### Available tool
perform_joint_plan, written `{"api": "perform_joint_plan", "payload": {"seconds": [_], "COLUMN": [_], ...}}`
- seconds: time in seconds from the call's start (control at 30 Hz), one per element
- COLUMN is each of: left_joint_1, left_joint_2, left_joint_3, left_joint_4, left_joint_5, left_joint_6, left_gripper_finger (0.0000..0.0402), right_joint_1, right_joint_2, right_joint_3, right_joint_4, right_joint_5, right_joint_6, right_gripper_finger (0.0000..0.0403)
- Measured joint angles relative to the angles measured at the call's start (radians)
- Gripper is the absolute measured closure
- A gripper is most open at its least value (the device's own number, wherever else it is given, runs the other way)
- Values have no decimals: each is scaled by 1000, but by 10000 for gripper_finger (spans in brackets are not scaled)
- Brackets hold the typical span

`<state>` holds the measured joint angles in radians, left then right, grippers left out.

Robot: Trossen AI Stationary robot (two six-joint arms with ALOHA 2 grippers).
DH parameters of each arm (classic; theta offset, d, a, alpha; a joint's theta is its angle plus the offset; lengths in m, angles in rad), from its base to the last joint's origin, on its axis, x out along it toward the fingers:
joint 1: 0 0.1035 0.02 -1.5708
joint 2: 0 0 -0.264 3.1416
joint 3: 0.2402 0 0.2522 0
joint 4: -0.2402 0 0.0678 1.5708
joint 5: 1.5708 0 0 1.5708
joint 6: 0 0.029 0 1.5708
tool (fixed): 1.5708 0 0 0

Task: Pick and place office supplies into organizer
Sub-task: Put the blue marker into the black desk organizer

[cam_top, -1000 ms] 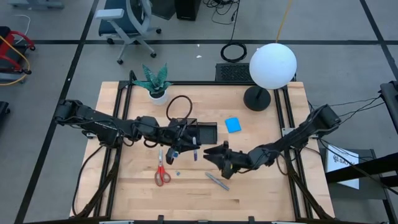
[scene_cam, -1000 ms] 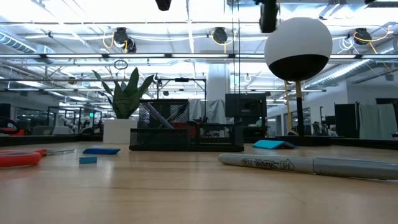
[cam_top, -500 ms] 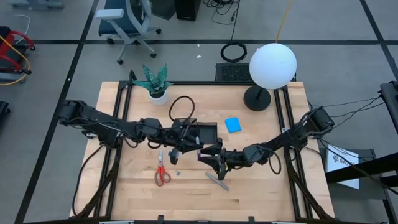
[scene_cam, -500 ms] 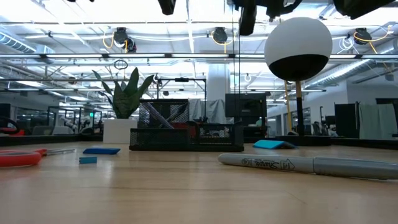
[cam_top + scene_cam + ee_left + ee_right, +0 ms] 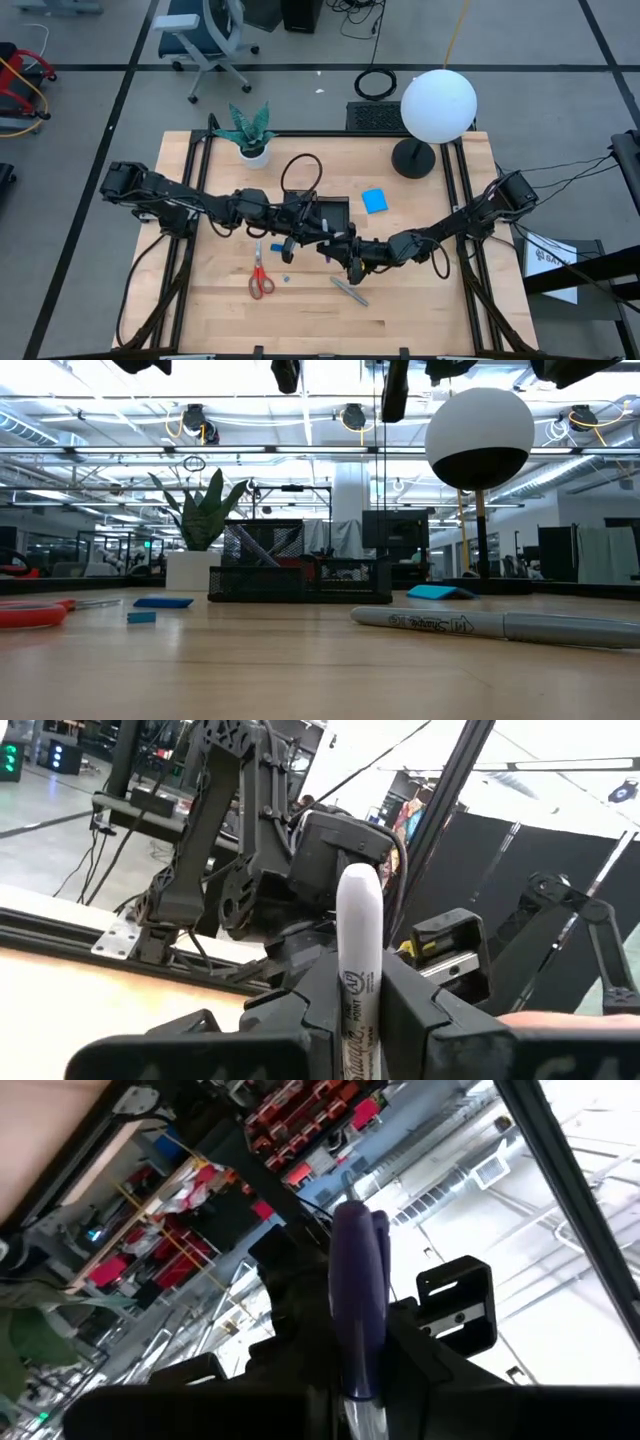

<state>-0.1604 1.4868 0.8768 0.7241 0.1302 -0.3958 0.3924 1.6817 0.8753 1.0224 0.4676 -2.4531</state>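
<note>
While both my arms reach in over the wooden table [image 5: 420, 310], they meet near its middle, just in front of the black organizer [image 5: 333, 212]. The white globe lamp [image 5: 438, 105] stands at the far right corner.

My left claw [image 5: 291, 238] is pinched on a grey marker [image 5: 359, 930], which stands upright between its fingers. My right claw [image 5: 338, 252] faces it almost nose to nose, pressed onto a purple cap that seems to be the same marker's other end. The marker hangs in the air between the two claws, above the board and just short of the organizer's near wall.

The red-handled scissors [image 5: 260, 279] lie on the wood near my left claw, toward the front edge. The blue note pad [image 5: 375, 200] sits just beside the organizer on the right. A second grey marker [image 5: 349, 291] lies flat below my right claw. The tiny blue block [image 5: 286, 279] rests just beside the scissors.

A second ago my right claw was spread and stood back from the left one. It has since slid in and closed. The left arm has edged a little rightward. Everything lying on the table has stayed put.
</note>
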Motion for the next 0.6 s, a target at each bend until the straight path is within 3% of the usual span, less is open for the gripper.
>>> {"api": "perform_joint_plan", "payload": {"seconds": [0.2, 0.43, 0.6], "left_joint_1": [12, 42, 45], "left_joint_2": [0, -1, -37], "left_joint_3": [0, 2, 4], "left_joint_4": [-3, -4, -51], "left_joint_5": [-9, 1, -6], "left_joint_6": [-20, -7, 23], "left_gripper_finger": [349, 236, 190], "right_joint_1": [7, 34, 50], "right_joint_2": [0, 2, -4], "right_joint_3": [0, 0, -1], "right_joint_4": [9, 43, 94], "right_joint_5": [41, 140, 242], "right_joint_6": [68, 141, 139], "right_gripper_finger": [369, 369, 369]}}
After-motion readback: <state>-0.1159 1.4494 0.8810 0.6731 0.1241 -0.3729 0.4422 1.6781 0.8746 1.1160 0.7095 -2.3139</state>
